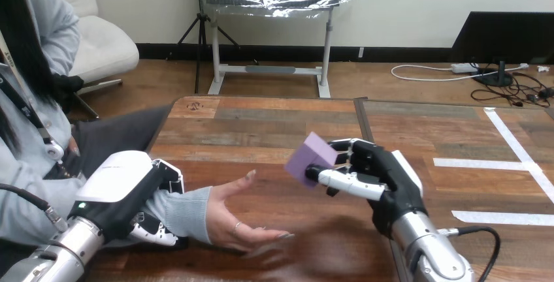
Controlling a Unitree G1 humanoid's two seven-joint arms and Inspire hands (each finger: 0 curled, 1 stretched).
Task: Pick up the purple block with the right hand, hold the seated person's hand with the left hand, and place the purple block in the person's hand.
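Observation:
My right hand point(382, 177) holds the purple block point(311, 157) above the table, thumb and fingers pinched on its right side. The block hangs just right of and slightly above the person's hand point(238, 220), which is held sideways, thumb up, over the table's near left part, fingers spread. My left hand point(127, 194) is wrapped round the person's grey-sleeved wrist point(186, 211), with its fingers curled under the sleeve.
The wooden table point(274, 122) stretches away behind the hands. White tape strips point(516, 158) mark its right part. The person sits at the left edge.

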